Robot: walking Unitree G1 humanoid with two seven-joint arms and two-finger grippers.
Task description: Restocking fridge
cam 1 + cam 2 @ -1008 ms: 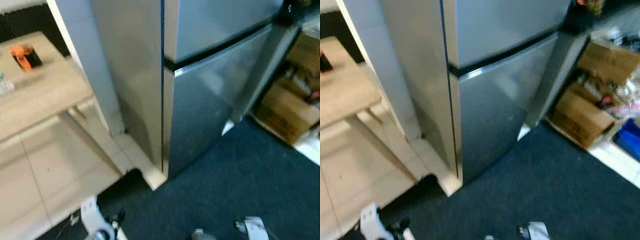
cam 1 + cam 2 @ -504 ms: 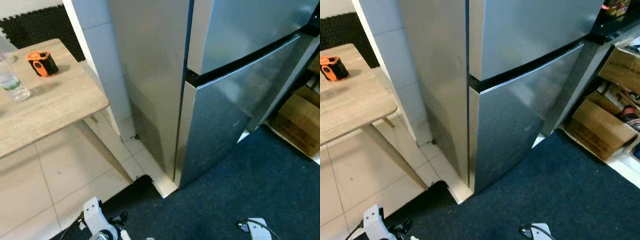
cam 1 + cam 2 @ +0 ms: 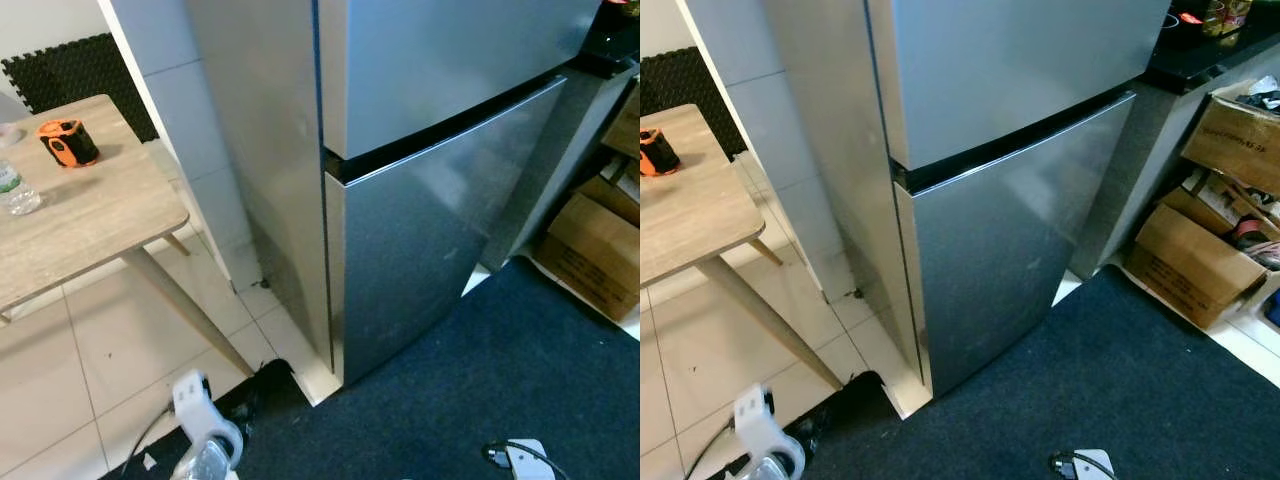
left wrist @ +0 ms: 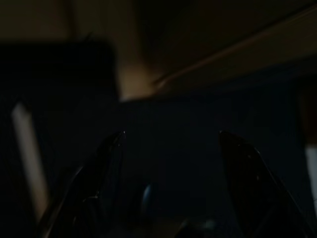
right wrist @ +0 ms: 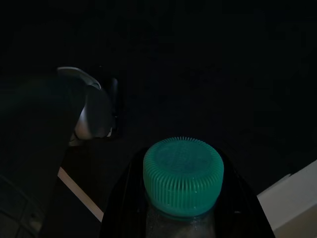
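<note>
The steel fridge (image 3: 430, 190) stands straight ahead with its upper and lower doors both closed. In the right wrist view, a clear bottle with a green ribbed cap (image 5: 183, 173) sits between the black fingers of my right gripper (image 5: 183, 203), which is shut on it. The left wrist view is very dark; my left gripper (image 4: 171, 183) hangs low with its fingers apart and nothing between them. Parts of both arms show at the lower edge of the eye views: the left arm (image 3: 205, 445) and the right arm (image 3: 520, 462).
A wooden table (image 3: 90, 230) stands at the left with an orange device (image 3: 68, 142) and a water bottle (image 3: 10, 185) on it. Cardboard boxes (image 3: 1200, 250) sit on the floor right of the fridge. Dark blue carpet (image 3: 500, 380) lies before it, with pale tiles (image 3: 90, 370) under the table.
The head camera has swung, so the whole picture has shifted and sharpened. The fridge doors stay closed. My left arm has shifted slightly at the bottom edge.
</note>
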